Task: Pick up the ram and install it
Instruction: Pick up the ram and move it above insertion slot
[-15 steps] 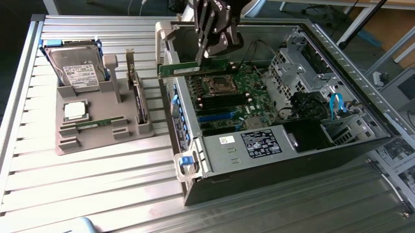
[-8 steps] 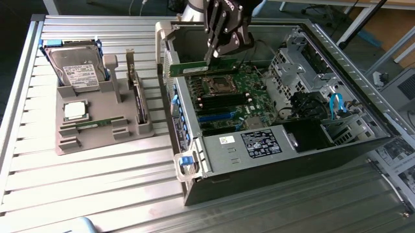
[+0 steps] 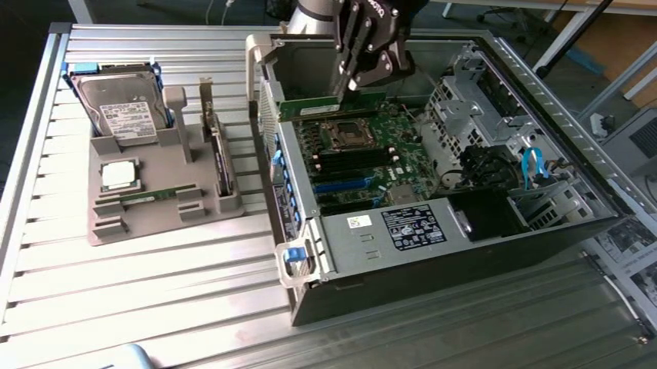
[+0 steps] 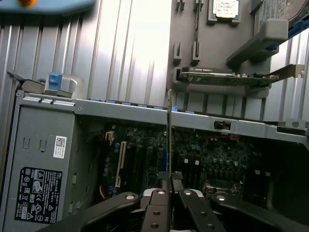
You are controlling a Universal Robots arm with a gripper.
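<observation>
In the exterior view, we see the claw (image 3: 347,91) reaching down into the open computer case (image 3: 411,261), its dark metal fingers clamped on the ram (image 3: 308,108). The ram is a thin, flat green strip, held on edge just above the motherboard (image 3: 375,146) and close to the case's far wall. We judge the pick-up done. The seating looks unfinished, since the strip hangs over the board rather than sitting in the long black slots (image 3: 349,163) nearer the case's middle.

Outside the case, beside its wall, a grey moulded plastic tray (image 3: 113,227) rests on the ribbed aluminium surface (image 3: 154,292). The tray carries a twin stick (image 3: 154,197) standing on edge, a square silver processor (image 3: 118,175), a boxy metal hard drive (image 3: 123,108) and an upright card (image 3: 214,146).

In the wrist view, we look along the claw (image 4: 170,186) into the case. Its black jointed links come together on the ram (image 4: 169,140), which shows edge-on as a narrow pale line over the dark, crowded motherboard (image 4: 207,159). The ram's far end reaches across the rim of the case's grey sheet-metal wall (image 4: 125,108). Beyond that wall we see the surface's shiny ridges (image 4: 120,48) and the matte grey tray (image 4: 186,29) holding the card (image 4: 227,77). On the case's rim sits a blue plastic latch (image 4: 54,79). We cannot tell from here how far the ram's lower edge stands off the slots.
</observation>
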